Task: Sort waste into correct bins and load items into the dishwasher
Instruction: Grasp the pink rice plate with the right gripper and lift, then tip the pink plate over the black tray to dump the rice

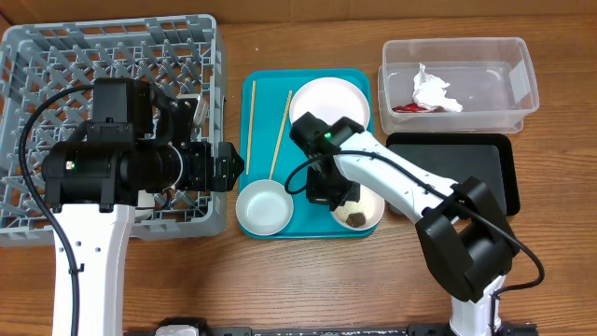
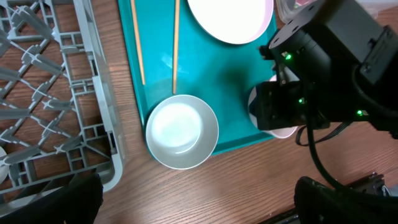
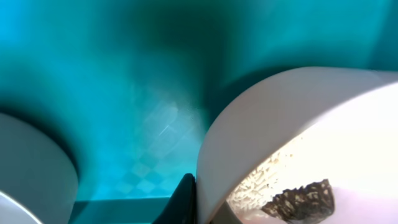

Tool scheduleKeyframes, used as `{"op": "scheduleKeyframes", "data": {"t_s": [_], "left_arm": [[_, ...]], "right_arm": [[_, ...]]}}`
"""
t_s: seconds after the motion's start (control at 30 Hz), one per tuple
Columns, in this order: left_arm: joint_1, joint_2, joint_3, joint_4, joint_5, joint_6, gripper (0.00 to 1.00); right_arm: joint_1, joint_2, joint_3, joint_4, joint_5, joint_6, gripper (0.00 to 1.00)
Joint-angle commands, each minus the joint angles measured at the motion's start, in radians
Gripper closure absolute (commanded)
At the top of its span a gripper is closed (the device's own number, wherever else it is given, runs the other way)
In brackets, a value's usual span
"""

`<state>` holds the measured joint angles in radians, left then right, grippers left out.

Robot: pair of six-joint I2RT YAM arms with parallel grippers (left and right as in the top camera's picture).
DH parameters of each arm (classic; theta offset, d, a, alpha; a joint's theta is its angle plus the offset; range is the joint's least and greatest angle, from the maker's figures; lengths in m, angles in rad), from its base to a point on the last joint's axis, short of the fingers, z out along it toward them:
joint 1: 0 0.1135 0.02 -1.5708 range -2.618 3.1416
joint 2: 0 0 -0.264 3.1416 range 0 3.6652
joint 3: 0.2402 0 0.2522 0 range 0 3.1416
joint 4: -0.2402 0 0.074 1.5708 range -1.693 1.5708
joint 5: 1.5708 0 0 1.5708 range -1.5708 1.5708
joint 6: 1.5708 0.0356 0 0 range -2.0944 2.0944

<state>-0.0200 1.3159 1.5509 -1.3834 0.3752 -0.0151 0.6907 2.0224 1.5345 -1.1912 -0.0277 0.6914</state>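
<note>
The right gripper (image 1: 330, 196) jaws pinch the soiled bowl (image 1: 370, 209) by its rim, likely to tip out its scraps (image 1: 357, 218); the left gripper (image 1: 227, 166) jaws gape empty by the dish rack (image 1: 56, 56).

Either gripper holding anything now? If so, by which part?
Right gripper grips the bowl with food scraps by its rim. Left gripper is open, holding nothing.

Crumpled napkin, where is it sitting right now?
In the overhead view the crumpled napkin lies inside the clear tub at the upper right of the table, beside the red wrapper and just above the black tray.
</note>
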Motion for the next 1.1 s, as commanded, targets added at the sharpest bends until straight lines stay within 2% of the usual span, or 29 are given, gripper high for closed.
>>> {"op": "scheduleKeyframes", "data": {"t_s": [0.0, 0.3, 0.47, 0.53, 0.87, 0.93, 1.07], "left_arm": [[-0.003, -0.002, 0.0, 0.006, 0.018, 0.015, 0.0], [-0.003, -0.002, 0.0, 0.008, 0.01, 0.016, 0.0], [-0.003, -0.002, 0.0, 0.008, 0.01, 0.016, 0.0], [-0.003, -0.002, 0.0, 0.008, 0.01, 0.016, 0.0], [-0.003, -0.002, 0.0, 0.011, 0.01, 0.016, 0.0], [-0.003, -0.002, 0.0, 0.011, 0.01, 0.016, 0.0], [-0.003, -0.002, 0.0, 0.011, 0.01, 0.016, 0.0]], "right_arm": [[0.005, 0.009, 0.055, -0.024, 0.097, -0.045, 0.96], [-0.011, -0.055, 0.096, -0.026, 0.098, -0.048, 0.96], [-0.108, -0.15, 0.097, -0.027, 0.065, -0.095, 0.96], [-0.171, -0.171, 0.097, -0.026, -0.012, -0.156, 0.96], [-0.461, -0.173, 0.004, -0.024, -0.644, -0.576, 0.96], [-0.501, -0.173, -0.035, -0.023, -0.737, -0.647, 0.96], [-0.585, -0.173, -0.102, -0.014, -0.802, -0.726, 0.96]]}}
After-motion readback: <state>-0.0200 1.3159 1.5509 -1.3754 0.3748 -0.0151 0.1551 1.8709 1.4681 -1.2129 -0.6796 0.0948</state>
